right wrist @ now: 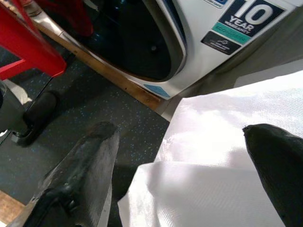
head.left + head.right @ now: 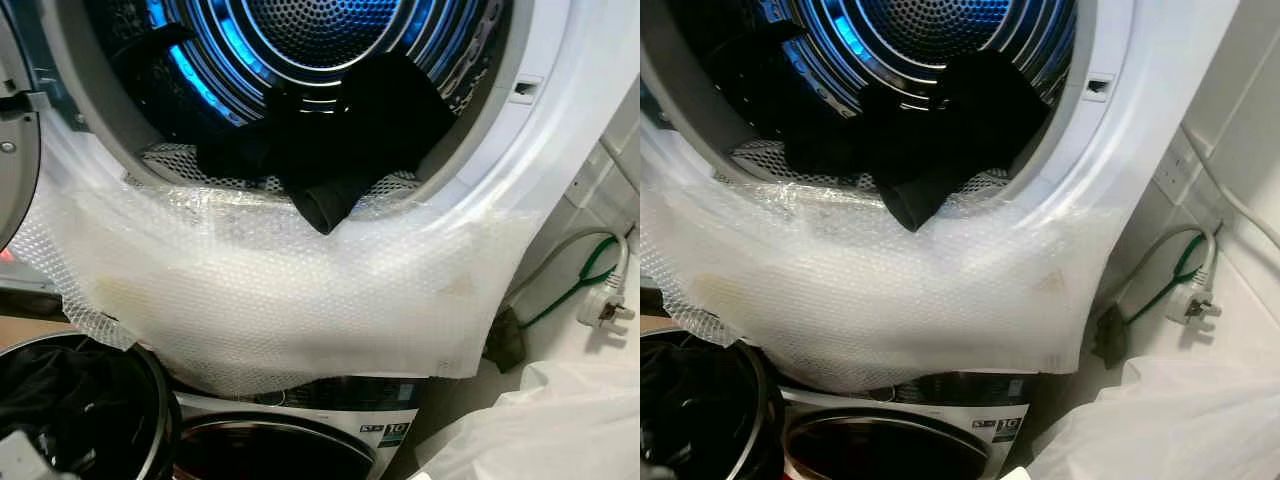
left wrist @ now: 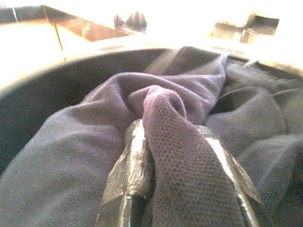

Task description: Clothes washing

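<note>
**Left fingers pinching mesh cloth in the basket, drum up at twelve o'clock**

The purple-grey mesh garment (image 3: 85,156) lay heaped in a dark round basket (image 2: 150,400), at seven o'clock in the head view. The left gripper (image 3: 182,179) had a soft fold clamped between its fingers (image 3: 130,165), the fold running along them. From that basket the drum (image 2: 320,40) lay up toward twelve o'clock, so the left arm was nearer. There, black clothes (image 2: 340,140) spilled over the perforated metal lip onto bubble wrap (image 2: 280,290). The right gripper (image 1: 184,156) hung with fingers wide over a white woven bag (image 1: 227,142).
</note>
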`<state>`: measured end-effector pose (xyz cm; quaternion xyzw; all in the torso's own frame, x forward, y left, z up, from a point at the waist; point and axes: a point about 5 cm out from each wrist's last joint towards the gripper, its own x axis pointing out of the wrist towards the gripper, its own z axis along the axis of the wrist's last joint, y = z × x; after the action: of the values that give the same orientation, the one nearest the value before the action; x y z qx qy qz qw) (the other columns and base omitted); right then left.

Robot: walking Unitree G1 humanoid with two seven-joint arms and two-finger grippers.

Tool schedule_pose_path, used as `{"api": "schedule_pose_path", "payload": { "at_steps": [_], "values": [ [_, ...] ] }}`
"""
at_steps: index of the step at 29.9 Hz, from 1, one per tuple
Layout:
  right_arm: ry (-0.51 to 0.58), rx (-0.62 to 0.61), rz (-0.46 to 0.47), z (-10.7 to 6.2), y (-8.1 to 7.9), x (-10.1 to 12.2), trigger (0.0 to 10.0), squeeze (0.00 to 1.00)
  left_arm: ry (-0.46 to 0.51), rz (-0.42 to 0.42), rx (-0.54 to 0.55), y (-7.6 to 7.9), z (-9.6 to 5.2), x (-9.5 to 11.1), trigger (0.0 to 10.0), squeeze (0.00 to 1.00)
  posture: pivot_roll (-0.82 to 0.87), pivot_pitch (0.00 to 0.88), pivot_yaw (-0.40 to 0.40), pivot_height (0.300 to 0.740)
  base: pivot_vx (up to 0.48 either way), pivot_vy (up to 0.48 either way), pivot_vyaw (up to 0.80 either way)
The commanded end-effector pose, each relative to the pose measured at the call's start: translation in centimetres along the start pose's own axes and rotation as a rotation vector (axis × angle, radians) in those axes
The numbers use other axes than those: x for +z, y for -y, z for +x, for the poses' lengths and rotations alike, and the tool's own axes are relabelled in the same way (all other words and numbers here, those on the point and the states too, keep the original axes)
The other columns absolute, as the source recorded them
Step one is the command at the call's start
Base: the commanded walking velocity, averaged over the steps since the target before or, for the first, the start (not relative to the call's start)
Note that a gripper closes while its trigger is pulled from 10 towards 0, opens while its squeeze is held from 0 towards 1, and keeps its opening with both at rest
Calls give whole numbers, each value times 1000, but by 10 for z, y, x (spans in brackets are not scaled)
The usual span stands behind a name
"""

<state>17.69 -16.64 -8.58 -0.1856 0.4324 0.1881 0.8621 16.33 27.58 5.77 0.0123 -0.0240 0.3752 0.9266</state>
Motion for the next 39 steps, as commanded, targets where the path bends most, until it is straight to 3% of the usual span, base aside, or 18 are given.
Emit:
{"api": "schedule_pose_path", "payload": {
  "at_steps": [1,6,9,13,14,15,17,18,19,21,22,24,26,30,31,32,36,39],
  "values": [
    [-13,16,-7,1,-1,1,10000,0,150,28,-44,11,-4,28,0,0,245,0,-98,740,0,0,0],
    [3,28,-20,4,-3,12,10000,0,264,57,-45,13,-8,58,0,0,274,0,-99,740,0,0,0],
    [33,38,-20,7,-6,26,10000,0,339,38,-164,28,-10,78,0,0,294,0,-104,740,0,0,0],
    [42,41,-23,8,-6,30,10000,0,441,104,-389,55,-18,97,0,0,306,0,-109,740,0,0,0],
    [43,43,-25,8,-6,31,10000,0,473,125,-479,66,-22,103,0,0,306,0,-108,740,0,0,0],
    [44,48,-26,9,-7,31,10000,0,493,137,-659,86,-31,109,0,0,306,0,-111,740,0,0,0],
    [40,52,-28,8,-6,30,10000,0,437,48,-835,106,-41,115,0,0,304,0,-111,740,0,0,0],
    [40,52,-28,8,-6,30,10000,0,437,48,-835,106,-41,115,0,0,304,0,-111,740,0,0,0],
    [36,48,-23,8,-5,29,10000,0,401,18,-956,116,-48,118,0,0,299,0,-108,740,0,0,0],
    [30,47,-19,8,-5,27,10000,0,356,-42,-1051,123,-53,122,0,0,297,0,-108,740,0,0,0],
    [23,46,-7,7,-4,24,10000,0,279,-104,-1199,128,-59,126,0,0,297,0,-107,740,0,0,0],
    [18,49,-1,7,-5,22,10000,0,210,-131,-1324,127,-65,128,0,0,292,0,-104,740,0,0,0],
    [12,56,0,7,-6,21,10000,0,83,-109,-1532,116,-74,125,0,0,291,0,-101,740,0,0,0],
    [12,57,2,7,-7,21,10000,0,-2,-65,-1659,108,-78,123,0,0,290,0,-101,740,0,0,0],
    [8,62,5,7,-8,20,10000,0,-90,-26,-1829,96,-85,121,0,0,289,0,-99,740,0,0,0],
    [5,65,8,7,-9,19,10000,0,-155,-83,-1935,94,-85,123,0,0,290,0,-98,740,0,0,0],
    [4,69,10,7,-10,20,10000,0,-210,-106,-2063,96,-87,127,0,0,281,0,-93,740,0,0,0],
    [9,67,16,7,-10,22,10000,0,-209,-35,-2146,105,-90,125,0,0,272,0,-84,740,0,0,0]
  ]
}}
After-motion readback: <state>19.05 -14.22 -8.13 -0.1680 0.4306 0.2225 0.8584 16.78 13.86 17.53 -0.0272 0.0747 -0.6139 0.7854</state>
